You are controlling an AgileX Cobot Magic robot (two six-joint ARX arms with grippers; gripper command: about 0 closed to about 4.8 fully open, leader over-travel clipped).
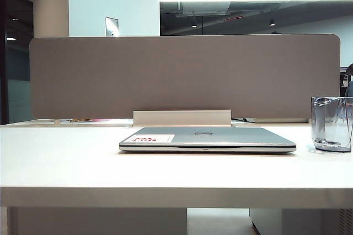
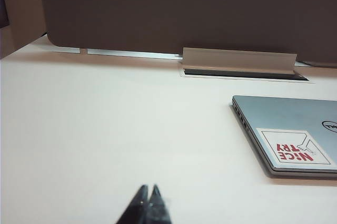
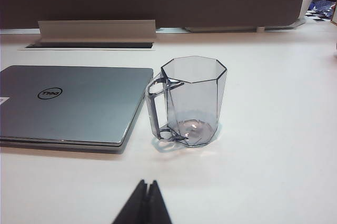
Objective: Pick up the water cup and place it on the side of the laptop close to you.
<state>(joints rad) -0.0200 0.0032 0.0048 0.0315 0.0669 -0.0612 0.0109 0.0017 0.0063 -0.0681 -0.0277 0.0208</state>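
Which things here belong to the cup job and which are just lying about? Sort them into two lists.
For the job:
- water cup, upright beside the laptop
- laptop, lid closed
- right gripper, jaws shut, short of the cup
- left gripper, jaws shut, over bare table

Just there:
- partition screen
- cable flap
- table

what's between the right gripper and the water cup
Nothing: in the right wrist view only bare white table lies between the shut right gripper and the water cup. The laptop sits off to the cup's handle side.
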